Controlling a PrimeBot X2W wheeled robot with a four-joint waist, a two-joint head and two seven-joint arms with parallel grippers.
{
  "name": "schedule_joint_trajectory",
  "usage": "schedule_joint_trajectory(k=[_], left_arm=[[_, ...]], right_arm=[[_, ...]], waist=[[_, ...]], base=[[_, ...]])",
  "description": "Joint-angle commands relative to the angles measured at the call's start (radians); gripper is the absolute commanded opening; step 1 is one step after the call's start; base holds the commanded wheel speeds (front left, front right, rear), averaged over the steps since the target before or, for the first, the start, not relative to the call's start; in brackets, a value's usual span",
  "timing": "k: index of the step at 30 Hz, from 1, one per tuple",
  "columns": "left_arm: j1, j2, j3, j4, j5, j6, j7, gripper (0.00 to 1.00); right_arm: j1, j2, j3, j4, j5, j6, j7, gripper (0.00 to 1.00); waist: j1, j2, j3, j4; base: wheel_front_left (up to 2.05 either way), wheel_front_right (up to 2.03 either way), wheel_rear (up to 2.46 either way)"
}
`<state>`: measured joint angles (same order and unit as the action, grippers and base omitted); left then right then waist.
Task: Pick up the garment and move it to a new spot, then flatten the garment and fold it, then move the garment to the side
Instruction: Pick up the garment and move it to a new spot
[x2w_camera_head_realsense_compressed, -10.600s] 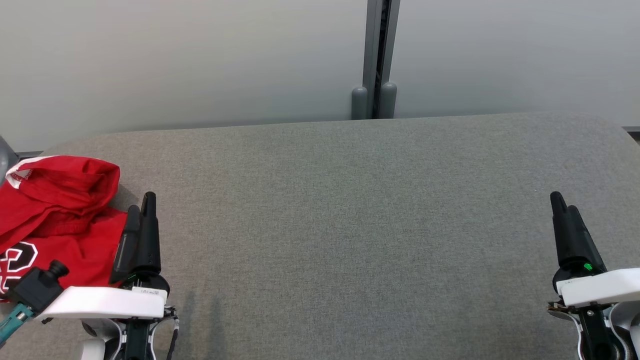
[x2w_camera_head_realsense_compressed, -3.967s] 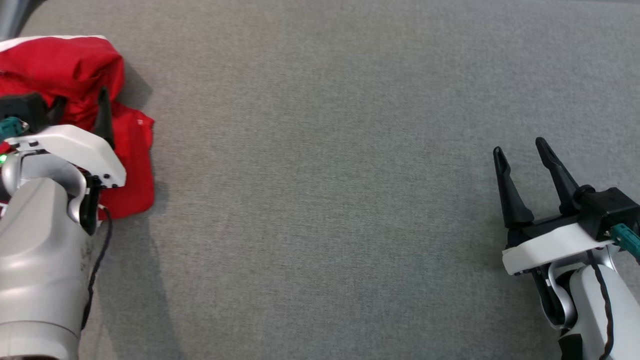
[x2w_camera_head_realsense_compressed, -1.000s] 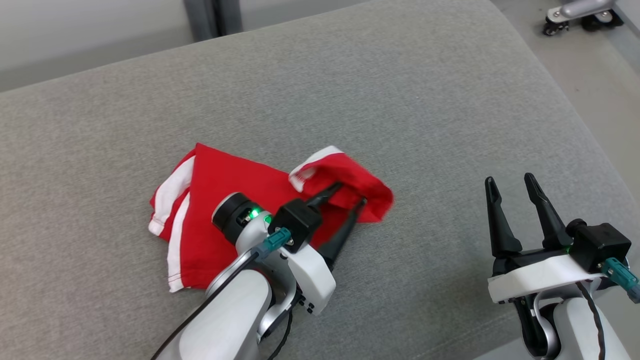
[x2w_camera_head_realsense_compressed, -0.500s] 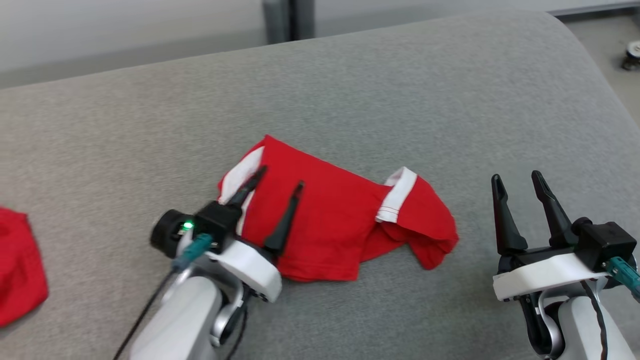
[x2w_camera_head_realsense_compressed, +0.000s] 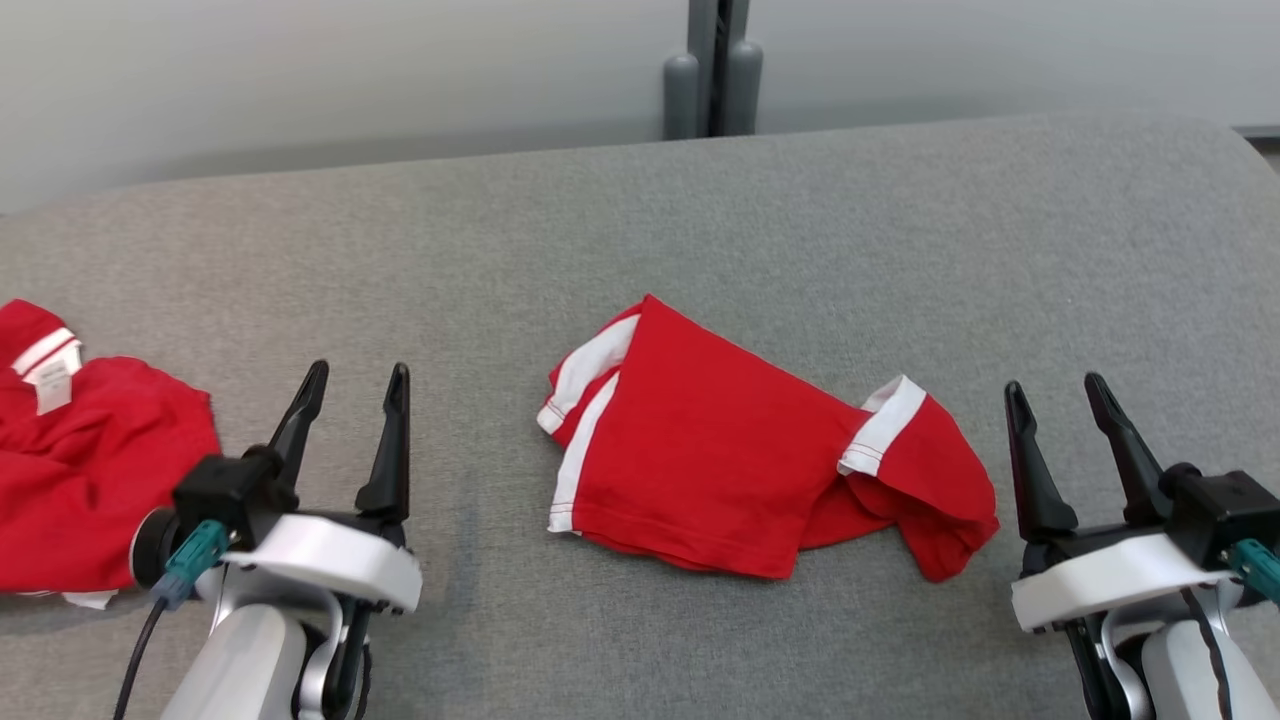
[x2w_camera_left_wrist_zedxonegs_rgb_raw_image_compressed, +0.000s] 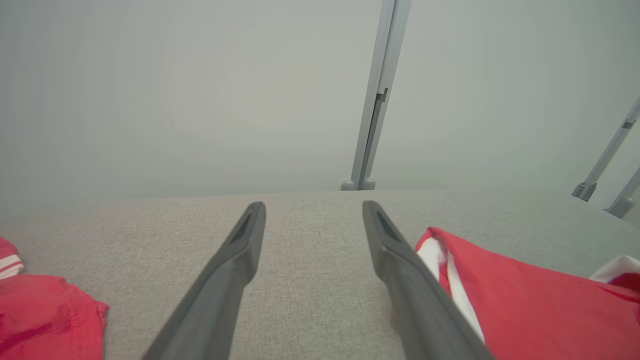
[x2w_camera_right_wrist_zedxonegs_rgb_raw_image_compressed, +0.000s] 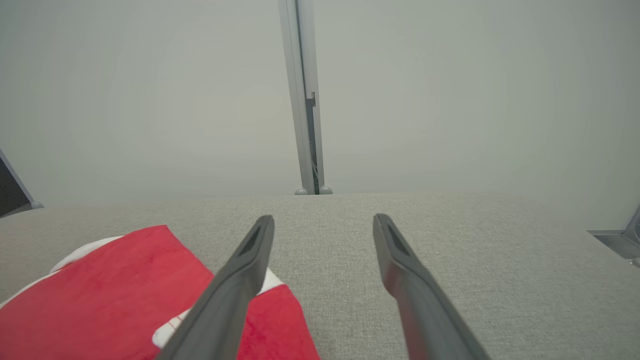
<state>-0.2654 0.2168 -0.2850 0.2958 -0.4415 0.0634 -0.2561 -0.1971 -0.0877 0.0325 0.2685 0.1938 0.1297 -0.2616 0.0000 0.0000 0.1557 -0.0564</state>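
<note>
A red garment (x2w_camera_head_realsense_compressed: 720, 450) with white trim lies crumpled in the middle of the grey padded surface (x2w_camera_head_realsense_compressed: 700, 220), free of both grippers. It also shows at the right of the left wrist view as the red garment (x2w_camera_left_wrist_zedxonegs_rgb_raw_image_compressed: 525, 310) and at the lower left of the right wrist view as the red garment (x2w_camera_right_wrist_zedxonegs_rgb_raw_image_compressed: 100, 300). My left gripper (x2w_camera_head_realsense_compressed: 355, 372) stands open to the garment's left, apart from it, with nothing between its fingers. My right gripper (x2w_camera_head_realsense_compressed: 1055, 382) stands open just right of the garment's bunched end, also holding nothing.
A second red cloth (x2w_camera_head_realsense_compressed: 80, 470) with white trim lies heaped at the far left, left of my left gripper. A grey post (x2w_camera_head_realsense_compressed: 712, 70) stands against the pale wall behind the surface. The surface's rounded right corner (x2w_camera_head_realsense_compressed: 1230, 150) is near my right arm.
My left gripper stayed open and drew back to the left. The garment still lies free in the middle. The head camera has turned, shifting the whole picture. My right gripper stayed open.
</note>
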Motion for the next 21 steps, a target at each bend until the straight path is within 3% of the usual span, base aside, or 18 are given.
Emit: schedule_joint_trajectory(k=[1,21], left_arm=[[0.017,0.012,0.008,-0.008,0.000,0.009,-0.005,1.00],[0.207,0.043,0.037,-0.061,0.023,0.027,-0.009,1.00]], right_arm=[[0.016,-0.010,-0.008,-0.004,0.000,0.002,-0.006,1.00],[0.150,-0.017,-0.029,-0.056,-0.019,0.002,0.029,1.00]], waist=[[0.0000,0.0000,-0.021,0.017],[0.0000,0.0000,-0.124,0.017]], base=[[0.00,0.00,0.00],[0.00,0.00,0.00]])
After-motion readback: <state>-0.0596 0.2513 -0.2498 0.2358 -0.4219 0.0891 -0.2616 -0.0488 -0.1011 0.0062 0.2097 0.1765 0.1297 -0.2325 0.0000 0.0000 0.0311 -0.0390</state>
